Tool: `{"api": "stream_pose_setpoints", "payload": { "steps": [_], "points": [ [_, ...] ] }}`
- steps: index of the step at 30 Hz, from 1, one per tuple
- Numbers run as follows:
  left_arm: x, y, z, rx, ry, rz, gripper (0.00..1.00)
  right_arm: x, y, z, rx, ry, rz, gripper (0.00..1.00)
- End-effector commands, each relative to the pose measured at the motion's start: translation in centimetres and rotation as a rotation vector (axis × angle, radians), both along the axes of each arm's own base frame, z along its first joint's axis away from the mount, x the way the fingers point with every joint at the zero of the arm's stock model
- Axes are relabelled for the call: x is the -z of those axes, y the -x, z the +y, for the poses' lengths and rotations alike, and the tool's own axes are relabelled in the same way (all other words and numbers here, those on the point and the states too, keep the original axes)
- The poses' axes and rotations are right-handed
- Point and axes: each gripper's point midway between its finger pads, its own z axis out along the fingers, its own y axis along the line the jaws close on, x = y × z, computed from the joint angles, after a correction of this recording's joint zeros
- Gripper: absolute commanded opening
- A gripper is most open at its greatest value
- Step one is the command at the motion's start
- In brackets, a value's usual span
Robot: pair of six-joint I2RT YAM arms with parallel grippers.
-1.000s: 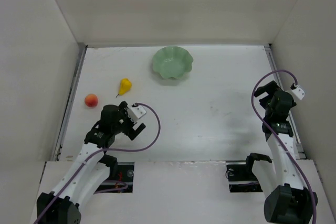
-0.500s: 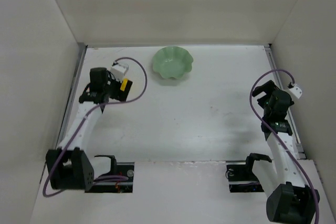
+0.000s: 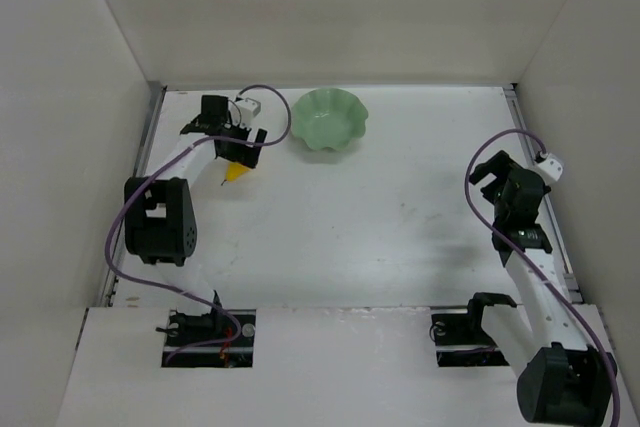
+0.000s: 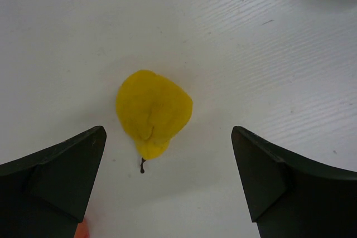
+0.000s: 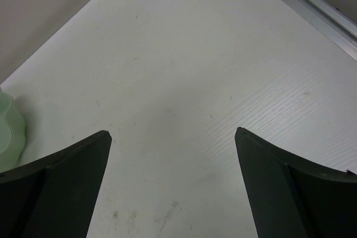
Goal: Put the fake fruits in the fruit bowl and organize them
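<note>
The yellow pear (image 4: 153,110) lies on the white table, stem toward the camera. In the top view the pear (image 3: 236,174) shows just below my left gripper (image 3: 238,150). My left gripper (image 4: 167,132) is open and empty, hovering above the pear with a finger on either side. A sliver of the orange-red peach (image 4: 81,230) shows at the bottom edge of the left wrist view; the left arm hides it in the top view. The mint-green scalloped bowl (image 3: 328,120) stands empty at the back, right of the pear. My right gripper (image 3: 490,173) is open and empty, far right (image 5: 173,135).
White walls enclose the table on three sides. A metal rail (image 3: 148,162) runs along the left edge and another (image 5: 312,4) along the right. The left arm's elbow (image 3: 160,219) stands over the left part of the table. The bowl's edge (image 5: 10,132) shows in the right wrist view.
My left arm has swung from the near left up to the back left and now hovers over the pear, covering the peach in the top view. The right arm shifted slightly.
</note>
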Motion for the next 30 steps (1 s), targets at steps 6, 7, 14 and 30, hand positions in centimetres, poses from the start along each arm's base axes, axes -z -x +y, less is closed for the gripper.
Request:
{"api": "stream_pose_setpoints", "payload": {
  "steps": [6,7,14,30],
  "points": [
    [3.1,-2.9,2.4,-0.118,-0.079,0.013,0.95,-3.6,-0.1,-0.7,0.027,0.044,-0.109,1.00],
    [3.3,-2.8,2.3,-0.105,-0.080,0.018,0.88,-3.8,-0.1,-0.8,0.029,0.044,-0.112,1.00],
    [-0.3,-4.0,-0.2,-0.054,-0.066,-0.096,0.20,-4.5,-0.7,-0.8,0.032,0.046,-0.112,1.00],
    [-12.9,-14.5,-19.0,0.143,0.015,-0.562,0.26,-4.3,-2.8,0.0,0.005,0.047,-0.076,1.00]
  ]
}}
